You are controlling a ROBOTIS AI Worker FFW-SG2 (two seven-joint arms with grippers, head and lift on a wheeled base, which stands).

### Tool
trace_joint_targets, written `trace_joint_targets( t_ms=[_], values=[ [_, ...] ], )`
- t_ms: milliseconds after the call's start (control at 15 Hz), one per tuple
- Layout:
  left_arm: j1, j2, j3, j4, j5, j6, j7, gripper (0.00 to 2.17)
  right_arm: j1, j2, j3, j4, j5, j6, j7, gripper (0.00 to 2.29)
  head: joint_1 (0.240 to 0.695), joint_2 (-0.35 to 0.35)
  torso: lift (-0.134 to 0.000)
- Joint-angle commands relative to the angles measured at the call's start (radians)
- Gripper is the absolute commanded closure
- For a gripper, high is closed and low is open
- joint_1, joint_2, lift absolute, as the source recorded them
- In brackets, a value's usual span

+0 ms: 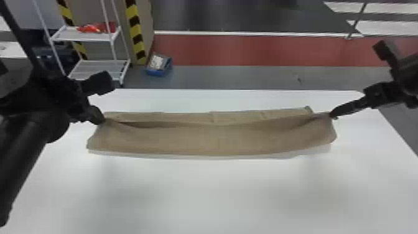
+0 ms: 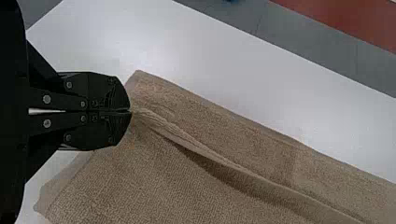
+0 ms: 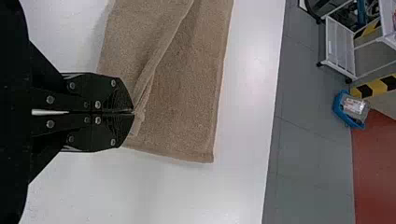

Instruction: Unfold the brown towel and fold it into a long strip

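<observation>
Towel [image 1: 192,140] is on the table [image 1: 186,193], toward the far edge, laid out as a wide, low band. Long axis runs left-right across the robot's front, near parallel to the table's far edge. Short axis points away from the robot. One end faces left, the other right; the right end of the far edge sits a touch farther out.

Left gripper [image 1: 101,119] is closed on the towel at its left end, right gripper [image 1: 332,115] closed on it at its right end. Held edge spans between them along the long axis, dipping toward the robot mid-span. Behind it, a flatter strip of towel runs the same way. Near edge bows gently toward the robot; can't tell if all of it touches the table.

Left wrist view: left gripper [image 2: 130,111] has tips together on the towel, ridge running off from the pinch. Right wrist view: right gripper [image 3: 133,112], same grip, a flat corner beside it.

Past the table: white rack [image 1: 93,67], blue bin [image 1: 158,72] on the floor.
</observation>
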Motion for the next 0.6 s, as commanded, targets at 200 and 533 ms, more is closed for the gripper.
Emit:
trace_joint_targets(
  t_ms=[200, 533],
  values=[
    [-0.062, 0.001, -0.001, 0.029, 0.020, -0.014, -0.015, 1.89, -0.021, -0.027, -0.011, 0.037, 0.006, -0.003, -0.009, 1.48, 0.683, -0.032, -0.123],
    [-0.119, -0.011, -0.027, 0.113, 0.011, -0.029, 0.019, 1.96, -0.046, -0.025, -0.003, 0.065, 0.030, -0.012, -0.064, 1.48, 0.666, -0.048, -0.123]
  ],
)
